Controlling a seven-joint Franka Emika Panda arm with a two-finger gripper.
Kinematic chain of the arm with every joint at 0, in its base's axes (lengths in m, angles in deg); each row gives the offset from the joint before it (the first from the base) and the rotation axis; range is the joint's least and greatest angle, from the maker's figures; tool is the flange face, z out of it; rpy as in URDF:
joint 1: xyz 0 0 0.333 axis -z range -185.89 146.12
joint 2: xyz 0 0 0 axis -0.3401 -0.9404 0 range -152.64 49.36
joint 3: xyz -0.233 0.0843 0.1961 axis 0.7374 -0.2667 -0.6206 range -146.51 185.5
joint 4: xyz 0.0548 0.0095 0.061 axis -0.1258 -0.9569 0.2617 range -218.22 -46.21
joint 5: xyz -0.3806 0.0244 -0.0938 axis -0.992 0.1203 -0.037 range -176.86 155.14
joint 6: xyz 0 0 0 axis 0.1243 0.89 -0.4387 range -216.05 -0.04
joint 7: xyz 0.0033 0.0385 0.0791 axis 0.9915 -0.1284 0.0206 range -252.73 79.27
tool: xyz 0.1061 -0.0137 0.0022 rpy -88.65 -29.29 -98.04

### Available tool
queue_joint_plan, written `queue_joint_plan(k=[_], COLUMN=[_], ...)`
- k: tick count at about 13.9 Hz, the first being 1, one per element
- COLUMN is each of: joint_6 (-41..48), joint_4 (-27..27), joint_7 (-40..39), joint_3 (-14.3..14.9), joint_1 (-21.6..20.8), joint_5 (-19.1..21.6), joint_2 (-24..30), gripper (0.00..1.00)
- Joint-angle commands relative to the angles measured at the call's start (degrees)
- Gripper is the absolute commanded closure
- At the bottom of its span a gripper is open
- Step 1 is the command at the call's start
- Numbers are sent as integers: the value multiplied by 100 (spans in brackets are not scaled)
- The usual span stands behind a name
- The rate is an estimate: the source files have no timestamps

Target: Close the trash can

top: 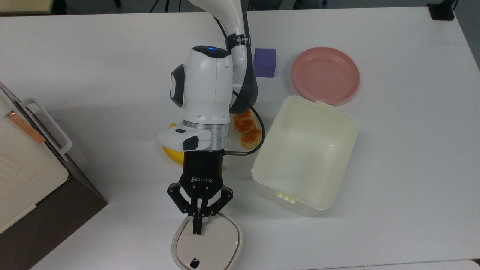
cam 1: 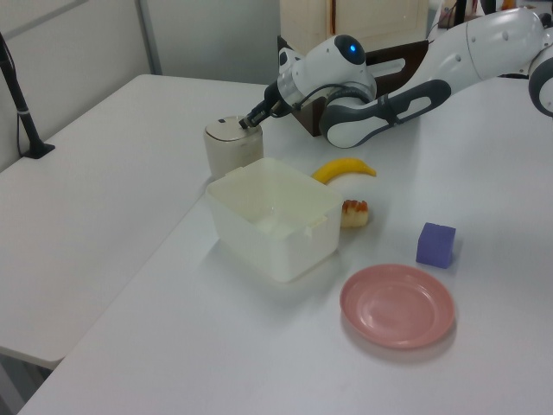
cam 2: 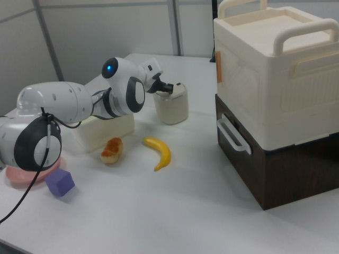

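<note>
Right now my gripper [top: 197, 229] is clenched, both black fingers pressed together and holding nothing, their tips resting on the far edge of the flat lid of the small off-white rounded-square plastic trash can [top: 207, 245], which sits at the near edge of the white table [top: 93, 75] in the top view, just left of the big cream rectangular plastic tub [top: 305, 153]. The lid looks about level, with its small dark tab [top: 194, 263] at the near side, so I judge the closing nearly or fully done. The risk from here is the swinging lid: if I press too hard on this edge it could tip past flat and swing inward, and a sideways drag could slide the light can off the table's near edge. Behind my wrist lie a yellow banana [top: 171, 153] and an orange-glazed pastry [top: 246, 129]. The gripper body reads "ROBOTIQ"; the strap higher up the arm is not legible.
</note>
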Motion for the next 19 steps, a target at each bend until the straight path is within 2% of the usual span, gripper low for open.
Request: queue_joint_plan(k=[1, 8, 19], joint_6=[15, -3, -20], joint_4=[-233, 206, 321], joint_7=[193, 1062, 1309], joint_3=[85, 85, 32], joint_1=[-129, -94, -164], joint_5=[-106, -71, -88], joint_2=[-178, -37, -72], gripper=[94, 94, 94])
